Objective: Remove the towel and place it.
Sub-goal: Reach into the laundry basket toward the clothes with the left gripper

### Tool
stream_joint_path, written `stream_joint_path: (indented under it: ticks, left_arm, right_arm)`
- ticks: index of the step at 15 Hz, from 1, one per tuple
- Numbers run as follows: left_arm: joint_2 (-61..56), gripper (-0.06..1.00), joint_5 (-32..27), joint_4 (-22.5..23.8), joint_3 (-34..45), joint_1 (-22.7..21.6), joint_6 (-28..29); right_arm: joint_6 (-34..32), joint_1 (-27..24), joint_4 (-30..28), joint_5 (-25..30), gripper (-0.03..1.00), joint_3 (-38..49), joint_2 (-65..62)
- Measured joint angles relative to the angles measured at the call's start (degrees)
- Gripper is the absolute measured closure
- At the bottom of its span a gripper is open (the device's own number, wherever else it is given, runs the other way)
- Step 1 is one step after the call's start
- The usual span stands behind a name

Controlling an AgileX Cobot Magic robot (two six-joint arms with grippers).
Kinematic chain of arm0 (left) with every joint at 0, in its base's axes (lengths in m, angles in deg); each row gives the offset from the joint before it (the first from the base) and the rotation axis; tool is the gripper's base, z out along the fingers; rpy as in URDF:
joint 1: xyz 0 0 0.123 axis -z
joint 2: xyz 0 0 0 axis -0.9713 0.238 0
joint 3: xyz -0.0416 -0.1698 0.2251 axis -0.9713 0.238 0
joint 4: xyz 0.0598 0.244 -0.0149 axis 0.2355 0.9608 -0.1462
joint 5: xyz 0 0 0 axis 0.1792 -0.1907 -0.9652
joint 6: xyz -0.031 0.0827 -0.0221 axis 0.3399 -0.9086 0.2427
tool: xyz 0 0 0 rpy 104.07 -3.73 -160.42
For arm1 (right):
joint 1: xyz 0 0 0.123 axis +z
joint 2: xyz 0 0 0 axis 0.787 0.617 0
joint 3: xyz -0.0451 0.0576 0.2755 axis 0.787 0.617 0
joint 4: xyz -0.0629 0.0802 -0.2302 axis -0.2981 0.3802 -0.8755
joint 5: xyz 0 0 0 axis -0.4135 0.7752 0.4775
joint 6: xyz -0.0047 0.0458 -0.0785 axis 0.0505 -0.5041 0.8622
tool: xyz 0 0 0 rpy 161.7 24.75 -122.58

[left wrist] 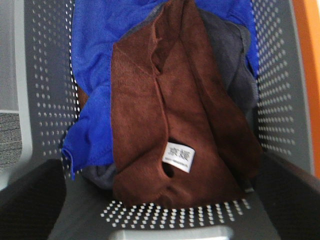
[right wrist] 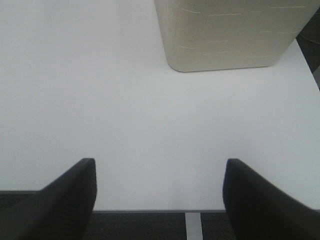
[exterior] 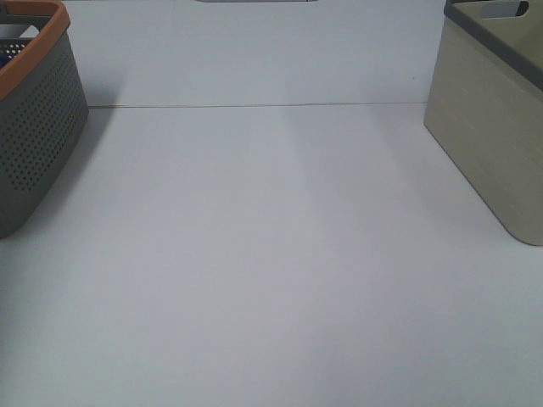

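The dark maroon-brown towel [left wrist: 170,125] with a small white tag [left wrist: 179,156] lies crumpled inside the grey perforated basket [left wrist: 45,100], on top of a blue cloth [left wrist: 100,60] and a dark grey cloth [left wrist: 235,60]. My left gripper [left wrist: 160,200] is open above the towel, its fingers [left wrist: 30,200] wide apart on either side. The same grey basket with an orange rim [exterior: 34,127] stands at the far left of the high view. My right gripper [right wrist: 160,200] is open and empty above the table's edge. Neither gripper shows in the high view.
A beige basket with a dark grey rim [exterior: 492,127] stands at the far right of the white table [exterior: 271,254]; it also shows in the right wrist view [right wrist: 225,35]. The table's edge [right wrist: 150,211] and dark floor lie under the right gripper.
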Motion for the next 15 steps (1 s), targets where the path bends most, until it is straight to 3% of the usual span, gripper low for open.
stream_joint_path:
  ticks: [5,10,15]
  left_arm:
    - [12.66,-0.02,10.6,-2.92,-4.81,-3.38,-6.42]
    - [25.84,0.06,14.21,-9.68,-13.01,-3.38,-11.63]
    - [28.99,0.13,14.61,-13.81,-14.38,-3.38,-17.99]
  right_arm:
    - [0.0,0.0,0.0,0.0,0.34,0.0,0.0]
    - [0.0,0.0,0.0,0.0,0.34,0.0,0.0]
    - [0.0,0.0,0.0,0.0,0.34,0.0,0.0]
